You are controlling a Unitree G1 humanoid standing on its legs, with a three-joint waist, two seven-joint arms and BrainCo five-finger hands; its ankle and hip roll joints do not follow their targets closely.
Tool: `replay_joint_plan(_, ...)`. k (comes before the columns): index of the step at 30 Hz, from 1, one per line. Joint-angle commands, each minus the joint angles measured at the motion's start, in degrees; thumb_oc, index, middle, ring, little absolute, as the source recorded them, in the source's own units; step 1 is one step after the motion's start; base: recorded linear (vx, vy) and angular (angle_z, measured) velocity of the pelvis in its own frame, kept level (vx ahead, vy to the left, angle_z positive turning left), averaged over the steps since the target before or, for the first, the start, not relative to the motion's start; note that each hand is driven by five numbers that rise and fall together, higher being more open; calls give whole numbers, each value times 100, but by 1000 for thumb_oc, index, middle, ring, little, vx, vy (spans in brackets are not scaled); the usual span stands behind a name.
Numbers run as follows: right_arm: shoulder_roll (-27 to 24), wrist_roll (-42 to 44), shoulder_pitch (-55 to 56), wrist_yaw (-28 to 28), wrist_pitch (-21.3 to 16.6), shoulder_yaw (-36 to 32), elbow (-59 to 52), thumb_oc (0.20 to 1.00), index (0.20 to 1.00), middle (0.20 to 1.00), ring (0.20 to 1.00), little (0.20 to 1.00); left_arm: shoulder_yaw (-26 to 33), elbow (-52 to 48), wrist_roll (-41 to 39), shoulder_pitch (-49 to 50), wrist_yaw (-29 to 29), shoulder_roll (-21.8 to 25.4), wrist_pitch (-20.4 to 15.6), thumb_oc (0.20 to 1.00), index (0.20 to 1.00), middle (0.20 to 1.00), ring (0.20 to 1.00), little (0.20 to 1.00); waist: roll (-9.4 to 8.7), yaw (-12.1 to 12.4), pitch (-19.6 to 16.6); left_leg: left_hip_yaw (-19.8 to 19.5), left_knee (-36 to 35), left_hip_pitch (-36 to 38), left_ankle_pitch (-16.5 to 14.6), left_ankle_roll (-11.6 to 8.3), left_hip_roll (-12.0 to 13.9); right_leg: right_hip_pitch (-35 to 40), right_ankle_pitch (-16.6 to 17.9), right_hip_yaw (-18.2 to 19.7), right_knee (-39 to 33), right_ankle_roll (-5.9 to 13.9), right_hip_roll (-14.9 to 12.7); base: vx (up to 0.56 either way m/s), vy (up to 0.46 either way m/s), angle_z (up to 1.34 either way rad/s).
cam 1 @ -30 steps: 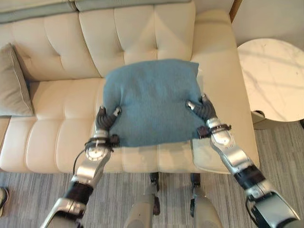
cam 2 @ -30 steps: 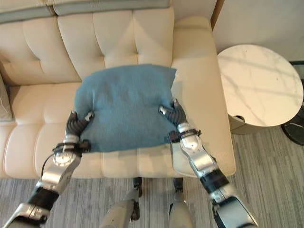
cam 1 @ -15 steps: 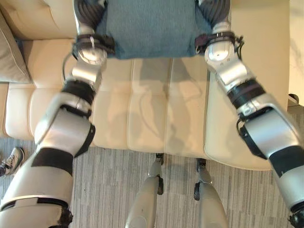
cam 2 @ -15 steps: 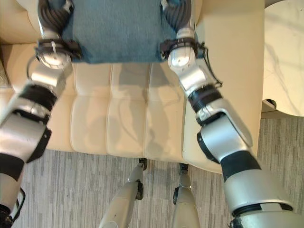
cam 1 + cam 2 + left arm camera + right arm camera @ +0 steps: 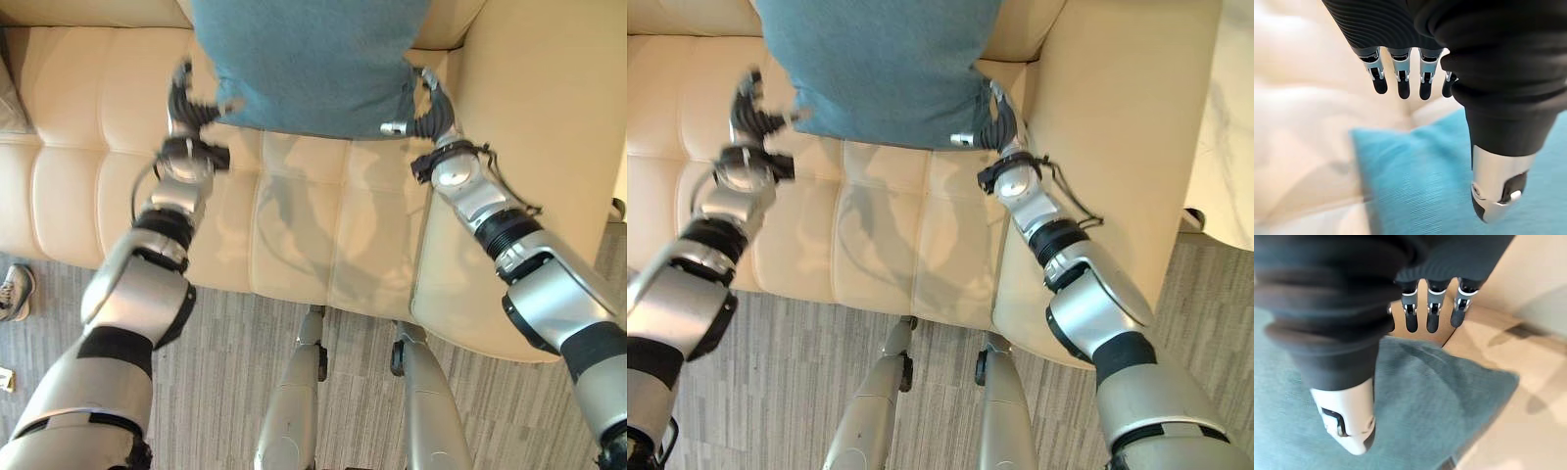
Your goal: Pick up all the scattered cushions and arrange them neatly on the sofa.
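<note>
Two hands: both are sitting at the lower corners of one teal cushion (image 5: 309,59), one on each side.
Cushion position: it is leaning against the backrest of the cream sofa (image 5: 88,147), at the armrest end, with its lower edge resting on the seat.
Left hand (image 5: 186,103): it is hovering just beside the cushion's lower left corner; in the left wrist view its fingers (image 5: 1400,83) are hanging straight and released, apart from the fabric, holding nothing.
Right hand (image 5: 423,106): it is lying against the lower right corner, between the cushion and the armrest (image 5: 534,117); its fingers (image 5: 1432,316) are extended over the cushion's edge rather than curled, so it is judged released as well.
Step in hand: judged as letting go after placement.
Doing it well: both hands should be drawing straight back and slightly outward, keeping fingertips clear of the knit fabric so that no corner is being dragged forward and the cushion is staying propped.
Risk: a snagged corner could be tipping the cushion onto the seat.
Nearby: striped grey carpet (image 5: 225,392) is lying before the sofa.
</note>
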Motion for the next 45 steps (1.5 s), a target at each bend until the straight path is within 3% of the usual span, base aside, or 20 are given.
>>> replay_joint_plan(1, -47, 133, -673, -187, -429, -373, -518, 1000, 1000, 1000, 1000, 1000, 146, -60, -360, -834, 112, 496, -482, 1000, 1000, 1000, 1000, 1000, -317, 169, 221, 273, -298, 272, -645, -374, -311, 346, -113, 135, -936, 315, -101, -83, 6, -1)
replay_joint_plan(4, -284, 130, -374, -194, -528, -596, -1068, 1000, 1000, 1000, 1000, 1000, 216, -670, -190, -522, 161, 641, -592, 1000, 1000, 1000, 1000, 1000, -332, 168, 232, 303, -303, 395, -674, -393, -300, 490, -108, 116, -980, 315, -90, -59, 9, 1)
replay_joint_plan(7, -640, -7, 394, -28, -654, -942, -2113, 1000, 1000, 1000, 1000, 1000, 333, -1999, 280, 335, 155, 886, -754, 1000, 1000, 1000, 1000, 1000, -345, 152, 189, 361, -288, 620, -737, -406, -291, 740, -123, 79, -1015, 312, -93, -33, 8, 1)
replay_joint_plan(9, -953, -356, 2206, 472, -782, -1521, -3653, 1000, 1000, 1000, 1000, 1000, 849, -3554, 450, 2078, -315, 857, -885, 1000, 1000, 1000, 1000, 1000, -485, 66, 31, 455, -133, 1100, -967, -380, -231, 1248, -297, 25, -955, 280, -122, 16, 2, -8)
replay_joint_plan(11, -956, -407, 2844, 624, -784, -1739, -4023, 1000, 1000, 1000, 1000, 1000, 1042, -3925, 396, 2662, -462, 827, -879, 1000, 1000, 1000, 1000, 1000, -529, 26, -56, 471, -44, 1195, -1031, -349, -227, 1395, -300, 3, -955, 273, -155, 49, 1, -11)
replay_joint_plan(13, -868, -449, 4976, 1341, -870, -2353, -4829, 1000, 1000, 1000, 1000, 1000, 1433, -4718, 664, 4384, -977, 485, -748, 1000, 1000, 1000, 1000, 1000, -637, -127, -327, 540, 105, 1677, -1269, -282, -187, 1947, -433, -65, -897, 283, -195, 150, 25, -16)
replay_joint_plan(15, -786, -520, 6437, 1896, -800, -2715, -4865, 1000, 1000, 1000, 1000, 1000, 1720, -4888, 1129, 5616, -1346, 308, -564, 1000, 1000, 1000, 1000, 1000, -686, -270, -684, 592, 128, 2104, -1401, -209, -179, 2398, -474, -105, -937, 309, -215, 151, 70, 5)
replay_joint_plan(20, -495, -1060, 7854, 2315, -562, -2901, -3948, 1000, 1000, 1000, 1000, 1000, 2056, -4157, 1646, 6989, -1668, -191, -288, 1000, 1000, 1000, 1000, 1000, -756, -452, -1242, 724, 44, 2722, -1555, -82, -203, 2903, -432, -36, -1099, 355, -167, 64, 82, -13)
replay_joint_plan(24, -128, -1245, 8209, 2408, -425, -2796, -2917, 1000, 1000, 1000, 1000, 1000, 2080, -3110, 2077, 7447, -1688, -549, -144, 1000, 1000, 1000, 1000, 1000, -795, -602, -1505, 1016, -171, 3176, -1628, -8, -244, 3065, -168, 247, -1342, 462, -123, -37, 132, -40)
replay_joint_plan(28, -9, -1370, 8117, 2341, -385, -2660, -2431, 1000, 1000, 1000, 1000, 1000, 2006, -2667, 2397, 7492, -1610, -582, -125, 1000, 1000, 1000, 1000, 1000, -830, -663, -1486, 1256, -315, 3257, -1582, 47, -283, 2865, 216, 447, -1275, 649, -85, -207, 98, -60)
replay_joint_plan(29, 89, -1289, 8036, 2257, -389, -2613, -2309, 1000, 1000, 1000, 1000, 1000, 1950, -2653, 2455, 7420, -1545, -552, -96, 1000, 1000, 1000, 1000, 1000, -722, -602, -1327, 1361, -315, 3183, -1383, 64, -115, 2787, -158, 275, -533, 633, 24, -258, 56, -53)
replay_joint_plan(30, 91, -1289, 8033, 2256, -389, -2613, -2308, 1000, 1000, 1000, 1000, 1000, 1951, -2652, 2455, 7418, -1545, -551, -95, 1000, 1000, 1000, 1000, 1000, -726, -600, -1336, 1364, -315, 3168, -1374, 63, -116, 2770, -152, 279, -531, 631, 23, -464, 103, -71)
replay_joint_plan(31, 149, -1283, 8040, 2232, -401, -2571, -2260, 1000, 1000, 1000, 1000, 1000, 1862, -2611, 2595, 7352, -1525, -495, -62, 1000, 1000, 1000, 1000, 1000, -605, -550, -1294, 1390, -315, 3049, -1224, 80, 24, 2849, -619, 154, 467, 469, 91, -300, 40, -60)
replay_joint_plan(33, 144, -1283, 8050, 2223, -416, -2573, -2233, 1000, 1000, 1000, 1000, 1000, 1827, -2571, 2676, 7309, -1518, -456, -58, 1000, 1000, 1000, 1000, 1000, -579, -531, -1331, 1361, -315, 2981, -1178, 66, 48, 2939, -737, 164, 746, 417, 126, -282, -9, -25)
replay_joint_plan(34, 158, -1287, 8073, 2176, -431, -2618, -2175, 1000, 1000, 1000, 1000, 1000, 1705, -2603, 2921, 7223, -1506, -347, -24, 1000, 1000, 1000, 1000, 1000, -566, -490, -1415, 1303, -315, 2860, -1063, 51, 62, 3181, -821, 278, 1443, 388, 218, -251, -91, 17)
replay_joint_plan(35, 167, -1324, 8076, 2145, -429, -2632, -2135, 1000, 1000, 1000, 1000, 1000, 1653, -2658, 3107, 7198, -1474, -299, -27, 1000, 1000, 1000, 1000, 1000, -548, -443, -1464, 1297, -315, 2792, -994, 27, 98, 3254, -749, 331, 1565, 368, 299, -310, -142, 31)
replay_joint_plan(38, 216, -1286, 7927, 2046, -405, -2614, -1978, 1000, 1000, 1000, 1000, 1000, 1461, -2510, 3224, 7008, -1404, -378, -66, 1000, 1000, 1000, 1000, 1000, -666, -322, -1549, 1329, -315, 2449, -723, -111, 30, 3959, -1407, 329, 265, 100, 483, -199, -147, 7)
replay_joint_plan(40, 165, -1300, 7846, 1963, -395, -2606, -1974, 1000, 1000, 1000, 1000, 1000, 1452, -2476, 3149, 6945, -1362, -465, -54, 1000, 1000, 1000, 1000, 1000, -614, -288, -1541, 1410, -315, 2158, -536, -267, 110, 4153, -1695, 355, -488, -77, 630, -222, -120, 13)
replay_joint_plan(43, 76, -1327, 7765, 1929, -374, -2577, -1946, 1000, 1000, 1000, 1000, 1000, 1464, -2469, 3103, 6925, -1299, -534, -40, 1000, 1000, 1000, 1000, 1000, -554, -286, -1457, 1334, -299, 1984, -386, -426, 164, 4099, -1630, 348, -728, -154, 702, -297, -84, 15)
replay_joint_plan(45, -45, -1368, 7733, 1910, -341, -2577, -1951, 1000, 1000, 1000, 1000, 1000, 1472, -2445, 3047, 6894, -1318, -618, -35, 1000, 1000, 1000, 1000, 1000, -598, -300, -1343, 1078, 120, 1891, -662, -377, 46, 3962, -1478, 295, -806, -148, 595, -356, -17, 4)
